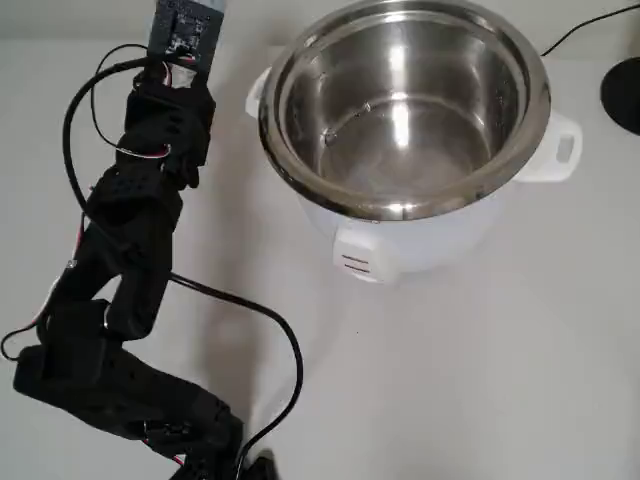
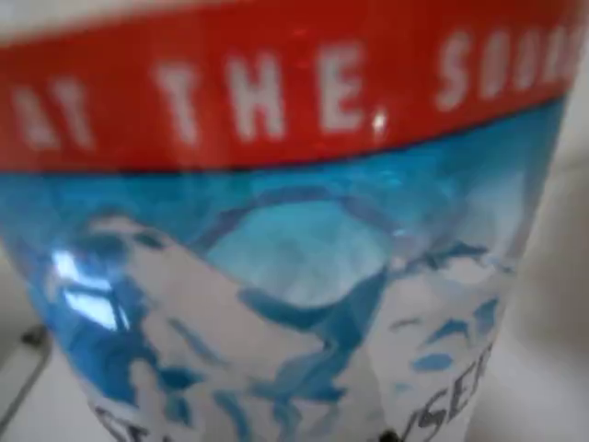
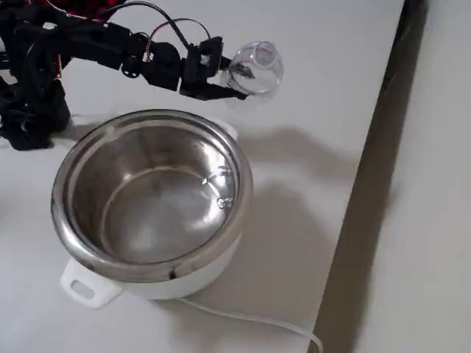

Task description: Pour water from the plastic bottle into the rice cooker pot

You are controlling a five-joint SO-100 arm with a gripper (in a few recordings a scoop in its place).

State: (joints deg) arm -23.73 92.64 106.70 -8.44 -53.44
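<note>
**Bottle held aloft beside the cooker: items by size**

Table (image 3: 309, 88): we record a plain white surface carrying everything; in the fixed view a dark strip runs along its right edge.

White cooker body (image 1: 400, 250): we see it standing on the table, with a side handle (image 1: 560, 150) projecting at the right in the overhead view and a small latch plate on its near face. A thin white cord (image 3: 243, 318) trails away from it across the table in the fixed view.

Rice cooker pot (image 1: 520, 110): large, round, shiny steel, seated in the white body with its wide rim uppermost and open. We note reflections on the bottom, but cannot tell whether any liquid lies there.

Arm (image 1: 130, 260): black, jointed, with a black cable looping beside it. In the overhead view it stretches up the left side, well clear of the pot.

Gripper (image 3: 221, 81): in the fixed view we find its jaws closed around the plastic bottle (image 3: 254, 70), gripping it from the left.

Plastic bottle: clear and small, held in the air above the table, just beyond the pot's far rim and not over the opening. In the fixed view its rounded clear end faces the camera. In the wrist view (image 2: 294, 239) we read a red band with white lettering over a blue and white mountain picture.

Water: we cannot make out its level through the wall.
</note>
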